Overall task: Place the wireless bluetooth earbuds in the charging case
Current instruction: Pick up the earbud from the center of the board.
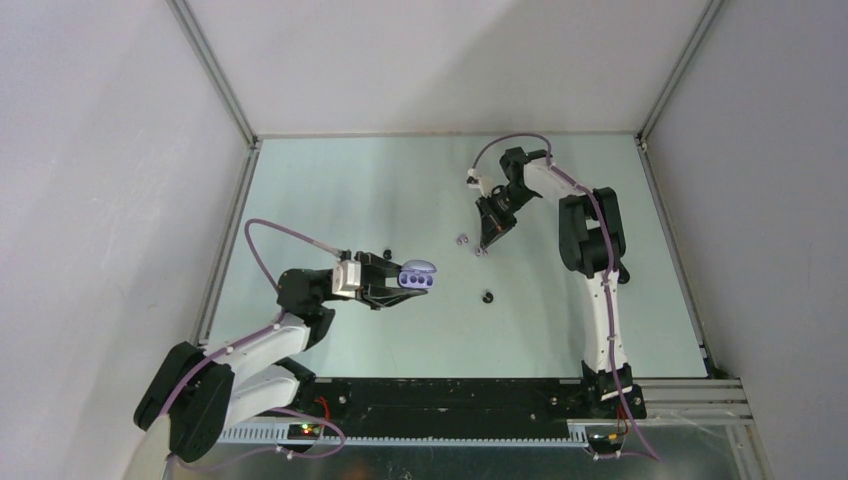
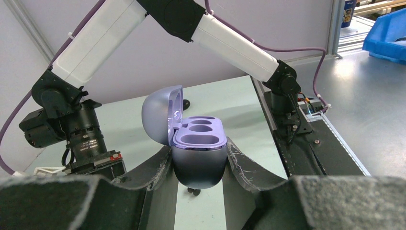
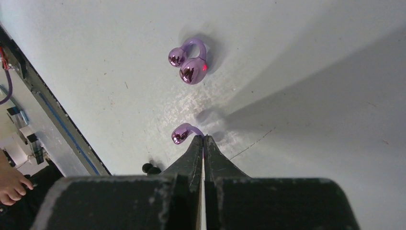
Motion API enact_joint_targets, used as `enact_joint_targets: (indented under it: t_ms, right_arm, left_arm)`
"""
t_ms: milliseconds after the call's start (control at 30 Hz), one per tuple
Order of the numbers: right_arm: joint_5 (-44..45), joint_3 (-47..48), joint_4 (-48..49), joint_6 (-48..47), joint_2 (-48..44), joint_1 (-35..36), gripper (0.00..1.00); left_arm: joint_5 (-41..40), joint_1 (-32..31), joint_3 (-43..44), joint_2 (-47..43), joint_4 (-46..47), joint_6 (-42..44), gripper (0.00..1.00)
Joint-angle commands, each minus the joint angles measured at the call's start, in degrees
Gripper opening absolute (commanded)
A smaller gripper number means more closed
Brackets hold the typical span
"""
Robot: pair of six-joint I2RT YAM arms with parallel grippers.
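Note:
My left gripper [image 1: 403,284] is shut on the purple charging case [image 1: 418,277] and holds it above the table. In the left wrist view the case [image 2: 198,158] sits between the fingers with its lid [image 2: 160,115] open and its wells empty. My right gripper [image 1: 484,246] is down at the table, shut [image 3: 203,139] on the arc of one glossy purple earbud [image 3: 183,133]. The other purple earbud [image 3: 189,62] lies free just beyond it, and also shows in the top view [image 1: 462,240]. One black earbud [image 1: 487,296] lies between the arms, another [image 1: 386,252] by the left wrist.
A black earbud [image 3: 148,168] lies left of my right fingers. A small black piece [image 2: 194,190] shows on the table under the held case. The table [image 1: 330,180] has metal frame rails on its left and right edges and grey walls around it.

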Motion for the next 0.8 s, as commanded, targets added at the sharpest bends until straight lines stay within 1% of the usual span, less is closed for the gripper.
enact_joint_targets:
  t_ms: [0,100,200,267,333,367,400,500,533,633,767]
  right_arm:
    - [-3.6,-0.1,-1.2,-1.6,-5.5,-1.1,0.0]
    - [-3.3,-0.6,-0.1,-0.6,-9.3,-2.4,0.0]
    - [-2.0,-3.6,4.3,2.7,-15.2,-3.5,0.0]
    - [1.2,-6.7,8.2,5.4,-20.8,-4.0,0.0]
    - [4.3,-10.7,12.1,7.2,-29.6,-3.9,0.0]
    - [5.5,-13.9,15.0,8.5,-31.9,-3.4,0.0]
    - [8.2,-15.4,16.5,9.3,-36.2,-3.1,0.0]
    - [13.4,-20.7,22.1,13.0,-43.8,-1.1,0.0]
    - [15.8,-21.2,22.9,13.7,-47.0,-0.3,0.0]
    - [18.1,-22.3,25.5,16.7,-51.9,1.5,0.0]
    - [23.1,-21.8,27.8,18.2,-58.1,6.2,0.0]
  left_arm:
    - [0.0,-0.2,0.7,-0.7,0.8,2.0,0.0]
    - [-0.8,-0.2,0.9,-0.6,-0.6,2.7,0.0]
    - [-3.4,-0.3,0.9,-0.3,-1.5,3.3,0.0]
    - [-6.3,-0.3,0.8,0.2,-2.0,3.3,0.0]
    - [-9.1,-0.3,0.8,0.7,-2.3,3.1,0.0]
    - [-10.9,-0.3,0.8,1.1,-2.3,3.1,0.0]
    - [-11.7,-0.4,0.8,1.2,-2.5,3.0,0.0]
    - [-15.8,-0.5,0.7,1.9,-1.9,3.0,0.0]
    - [-16.6,-0.5,0.5,2.3,-1.1,3.0,0.0]
    - [-21.0,-0.1,0.4,3.2,0.4,2.6,0.0]
    - [-21.7,1.8,2.4,4.9,0.4,-0.3,0.0]
